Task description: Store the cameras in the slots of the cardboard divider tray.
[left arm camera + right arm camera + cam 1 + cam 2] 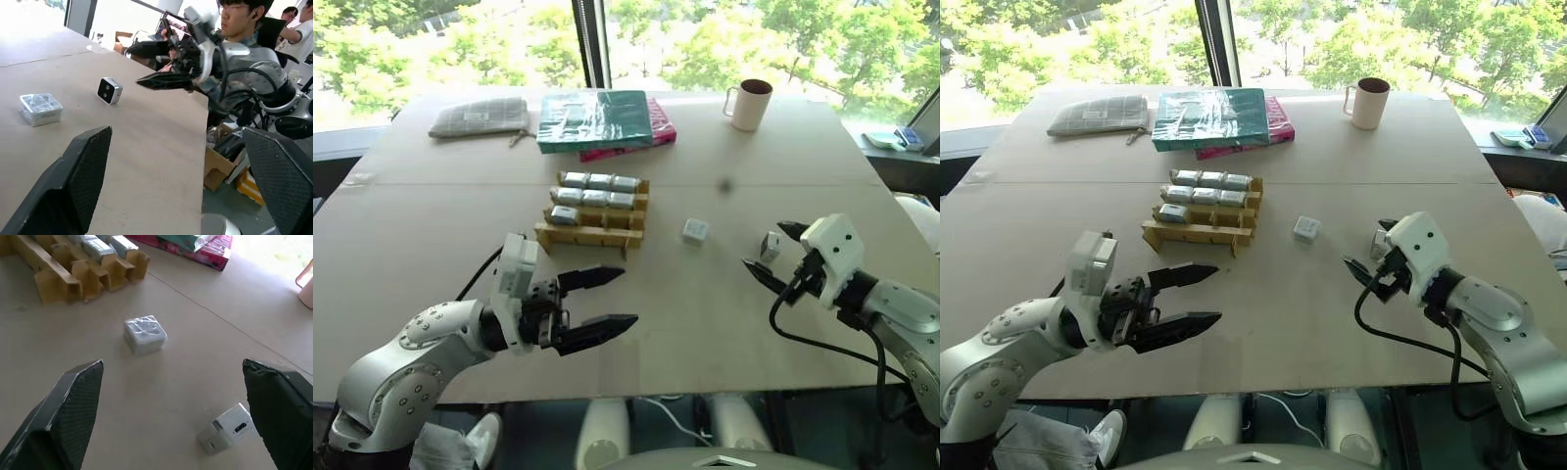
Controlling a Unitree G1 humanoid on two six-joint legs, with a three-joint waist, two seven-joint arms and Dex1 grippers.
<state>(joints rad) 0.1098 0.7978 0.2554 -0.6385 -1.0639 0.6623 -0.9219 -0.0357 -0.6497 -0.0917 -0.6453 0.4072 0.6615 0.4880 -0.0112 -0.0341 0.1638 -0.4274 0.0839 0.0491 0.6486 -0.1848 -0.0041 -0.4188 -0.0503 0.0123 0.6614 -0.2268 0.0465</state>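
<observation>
While both arms hover above the table, left gripper (605,303) level, spread, right gripper (770,252) spread, empty.

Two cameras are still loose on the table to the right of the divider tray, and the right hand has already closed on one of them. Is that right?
Not quite. Two cameras do lie loose right of the divider tray, but the right hand is open and holds nothing. The right wrist view shows its fingers spread wide, with both cameras on the table.

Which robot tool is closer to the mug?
Right. The right tool sits open on the mug's side of the table; the left tool, also open, is farther across.
</observation>
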